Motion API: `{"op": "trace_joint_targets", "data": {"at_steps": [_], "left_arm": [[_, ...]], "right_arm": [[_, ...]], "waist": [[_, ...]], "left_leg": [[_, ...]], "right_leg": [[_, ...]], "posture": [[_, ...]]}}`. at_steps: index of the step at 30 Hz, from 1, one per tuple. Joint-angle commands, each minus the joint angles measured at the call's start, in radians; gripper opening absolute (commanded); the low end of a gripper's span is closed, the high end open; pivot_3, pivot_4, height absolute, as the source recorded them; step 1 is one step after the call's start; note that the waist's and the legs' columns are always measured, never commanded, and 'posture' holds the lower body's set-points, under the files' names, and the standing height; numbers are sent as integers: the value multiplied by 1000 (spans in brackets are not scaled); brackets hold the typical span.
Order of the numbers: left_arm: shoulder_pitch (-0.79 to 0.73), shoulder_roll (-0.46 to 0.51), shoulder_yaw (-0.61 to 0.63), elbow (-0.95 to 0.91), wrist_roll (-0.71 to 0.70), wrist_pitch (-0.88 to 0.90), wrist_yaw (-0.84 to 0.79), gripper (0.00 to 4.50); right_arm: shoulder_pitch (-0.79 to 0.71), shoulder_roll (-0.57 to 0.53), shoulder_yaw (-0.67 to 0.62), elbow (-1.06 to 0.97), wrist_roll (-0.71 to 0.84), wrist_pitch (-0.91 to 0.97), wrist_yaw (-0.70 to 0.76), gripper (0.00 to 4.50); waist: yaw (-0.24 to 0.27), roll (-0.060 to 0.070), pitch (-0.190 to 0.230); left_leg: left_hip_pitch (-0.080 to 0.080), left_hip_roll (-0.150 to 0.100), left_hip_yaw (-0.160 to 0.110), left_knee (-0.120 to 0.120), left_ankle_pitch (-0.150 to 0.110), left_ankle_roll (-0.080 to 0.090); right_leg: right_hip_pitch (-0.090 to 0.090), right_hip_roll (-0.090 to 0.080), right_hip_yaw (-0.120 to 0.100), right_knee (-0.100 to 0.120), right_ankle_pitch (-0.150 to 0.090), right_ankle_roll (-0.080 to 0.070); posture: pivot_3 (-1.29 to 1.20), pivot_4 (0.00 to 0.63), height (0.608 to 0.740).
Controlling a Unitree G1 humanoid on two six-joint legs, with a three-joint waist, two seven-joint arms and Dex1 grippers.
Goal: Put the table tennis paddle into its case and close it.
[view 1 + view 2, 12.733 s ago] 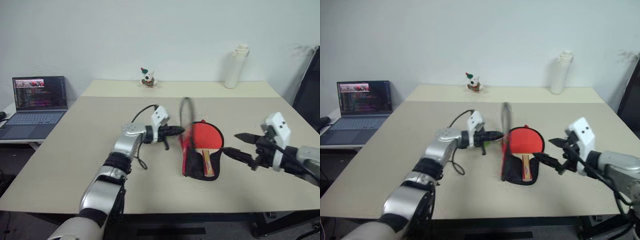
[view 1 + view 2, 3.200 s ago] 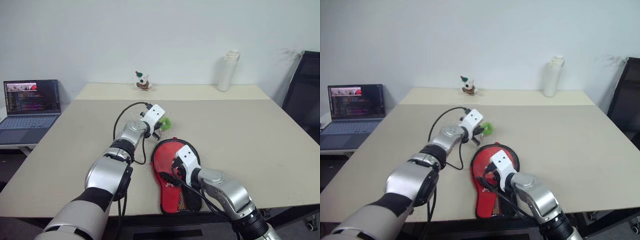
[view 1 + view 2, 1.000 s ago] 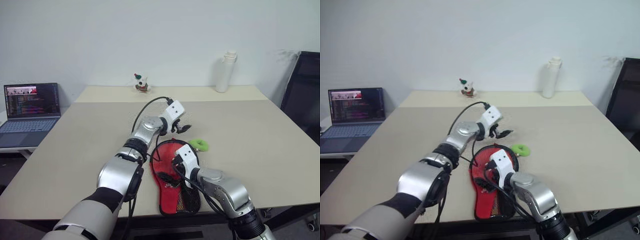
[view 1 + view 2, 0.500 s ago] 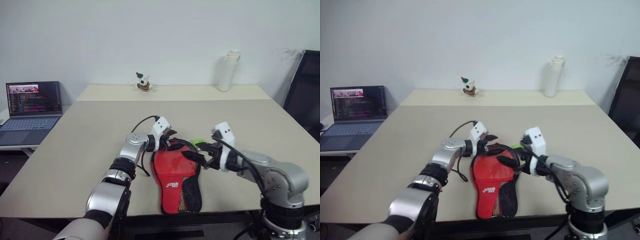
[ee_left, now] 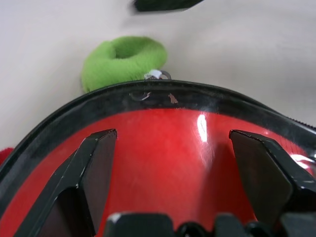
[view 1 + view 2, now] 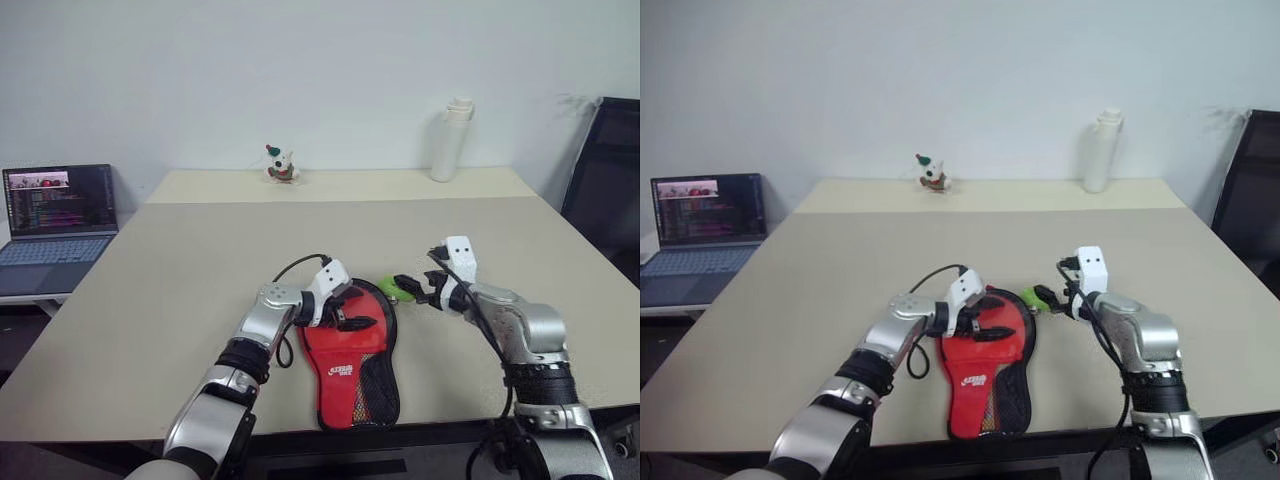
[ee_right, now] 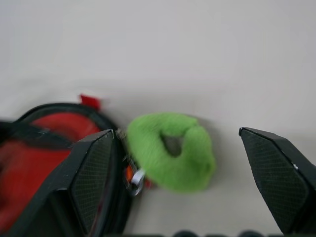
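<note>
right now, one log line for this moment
case: flat on table | left gripper: open above case | right gripper: open at green charm

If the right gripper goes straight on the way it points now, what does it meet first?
Most likely the green charm: it lies on the table between the open fingers of the right gripper, just ahead. The rim of the case is beside it. Depth is unclear.

Silver-grey arms with black joint bands; a white block sits on each wrist. A black cable loops by the left pincer [image 6: 352, 313]; the right pincer [image 6: 407, 288] has black fingers.
</note>
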Motion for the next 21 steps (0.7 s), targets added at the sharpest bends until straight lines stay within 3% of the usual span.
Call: {"op": "trace_joint_targets", "data": {"at_steps": [1, 9, 10, 12, 21], "left_arm": [[12, 12, -11, -42, -8, 4, 7, 3957], [36, 27, -17, -54, -9, 5, 22, 3957], [37, 28, -19, -51, -9, 2, 24, 3995], [37, 27, -22, -45, -8, -2, 29, 4008], [15, -18, -50, 4, 5, -30, 58, 4008]], "right_arm": [[-50, 8, -1, 95, -28, -102, -4, 4500], [-41, 15, 58, 200, -76, -155, 21, 4500], [-37, 17, 64, 197, -78, -151, 22, 4314], [-28, 18, 72, 185, -79, -144, 23, 3898], [0, 28, 79, 128, -80, -116, 18, 708]], "waist": [[0, 0, 0], [0, 0, 0], [0, 0, 0], [0, 0, 0], [1, 1, 0]], "left_leg": [[0, 0, 0, 0, 0, 0], [0, 0, 0, 0, 0, 0], [0, 0, 0, 0, 0, 0], [0, 0, -1, 0, 0, 0], [1, 0, -1, 1, 0, 0]], "right_leg": [[0, 0, 0, 0, 0, 0], [0, -1, 0, 0, 0, 0], [0, -1, 0, 0, 0, 0], [0, -1, 0, 1, 0, 0], [1, -1, 0, 1, -1, 1]], "posture": [[0, 150, 740], [0, 150, 740], [0, 150, 740], [0, 150, 740], [0, 150, 740]]}}
